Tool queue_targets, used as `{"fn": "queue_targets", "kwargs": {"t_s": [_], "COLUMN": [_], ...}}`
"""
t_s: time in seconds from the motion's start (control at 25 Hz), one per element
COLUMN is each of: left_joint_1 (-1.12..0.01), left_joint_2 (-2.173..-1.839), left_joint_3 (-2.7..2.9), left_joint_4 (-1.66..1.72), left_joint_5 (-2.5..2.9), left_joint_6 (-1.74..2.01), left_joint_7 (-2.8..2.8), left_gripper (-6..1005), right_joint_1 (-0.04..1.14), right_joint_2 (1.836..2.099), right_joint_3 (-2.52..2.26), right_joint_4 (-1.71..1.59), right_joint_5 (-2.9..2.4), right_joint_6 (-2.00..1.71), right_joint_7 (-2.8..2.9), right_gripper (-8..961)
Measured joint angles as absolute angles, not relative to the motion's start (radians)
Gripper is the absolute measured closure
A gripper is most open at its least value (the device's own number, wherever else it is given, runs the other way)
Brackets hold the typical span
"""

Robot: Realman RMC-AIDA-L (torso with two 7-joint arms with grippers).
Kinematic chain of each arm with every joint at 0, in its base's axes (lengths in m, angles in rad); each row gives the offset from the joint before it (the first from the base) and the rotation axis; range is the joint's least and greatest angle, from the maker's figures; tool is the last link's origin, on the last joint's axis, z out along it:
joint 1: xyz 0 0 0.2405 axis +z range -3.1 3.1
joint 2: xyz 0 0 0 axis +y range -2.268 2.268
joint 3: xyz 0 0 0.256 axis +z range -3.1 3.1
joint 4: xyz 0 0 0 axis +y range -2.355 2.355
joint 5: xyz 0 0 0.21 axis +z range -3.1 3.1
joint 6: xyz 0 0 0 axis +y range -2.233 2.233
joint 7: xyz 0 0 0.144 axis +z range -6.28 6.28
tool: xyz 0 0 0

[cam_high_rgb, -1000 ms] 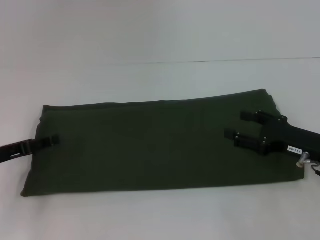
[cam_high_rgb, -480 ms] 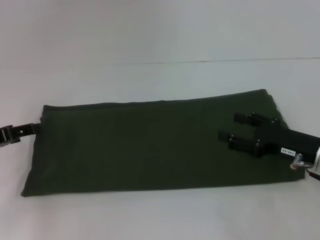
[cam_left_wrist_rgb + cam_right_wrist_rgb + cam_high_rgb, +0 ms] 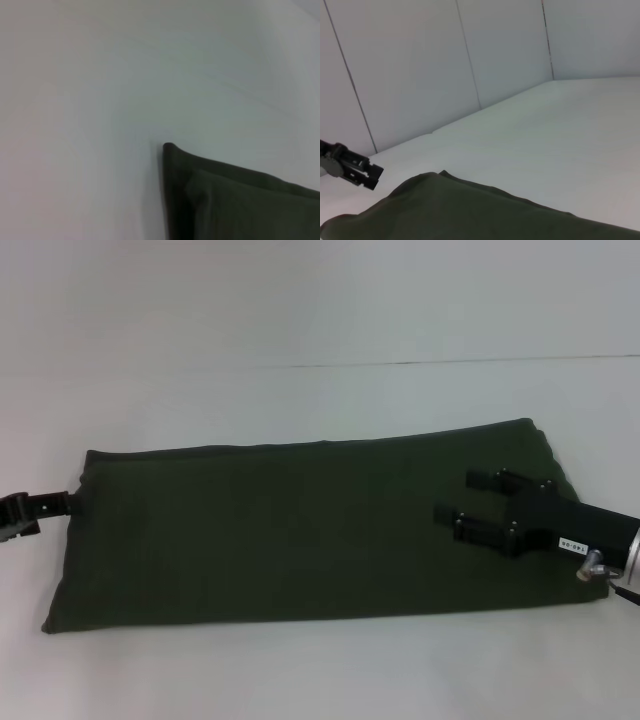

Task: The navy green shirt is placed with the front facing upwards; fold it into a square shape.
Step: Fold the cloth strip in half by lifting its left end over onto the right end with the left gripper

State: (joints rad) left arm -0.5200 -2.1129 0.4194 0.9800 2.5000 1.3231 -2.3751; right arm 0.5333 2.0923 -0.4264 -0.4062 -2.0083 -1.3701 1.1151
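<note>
Fingers of the right gripper [image 3: 468,498] stand apart, two black prongs pointing toward the robot's left, over the right-hand part of the navy green shirt [image 3: 290,535]; whether they press into the cloth or sit just above it cannot be told. Nothing is held between them. The right arm reaches in from the right edge of the head view, low and nearly level, with a small white label on its black body.

The shirt lies flat on the white table [image 3: 300,390] as a long, narrow band with only plain green cloth showing. Its long axis runs left to right across the head view, slightly slanted, the right end sitting farther from the robot than the left. The left end is a straight short edge; the far right corner is rounded over.

The left gripper [image 3: 25,510] sits low at the left edge of the head view, its tip at or just beside the shirt's left short edge, and whether they touch cannot be told. Whether its fingers are parted or closed cannot be told either. The left wrist view shows one folded corner of the shirt, layers stacked, against bare table.

Open white surface surrounds the band on the far side, the near side and past both short ends. Pale wall panels [image 3: 420,75] rise behind the table.
</note>
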Motion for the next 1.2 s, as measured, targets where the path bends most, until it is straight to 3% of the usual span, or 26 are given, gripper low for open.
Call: {"fn": "queue_targets", "kwargs": {"t_s": [1.2], "left_joint_1": [-0.524], "left_joint_2": [-2.123], "left_joint_3": [0.501], "left_joint_4": [0.908], "left_joint_5": [2.538], "left_joint_6": [1.217], "left_joint_7": [-2.381], "left_gripper": [201], "right_joint_1": [0.543], "right_joint_2": [2.094], "right_joint_3": [-0.428], "right_joint_4": [-0.388], "right_joint_5": [-2.003], "right_joint_6": [-1.370], "right_joint_7": [1.115], "right_gripper": [127]}}
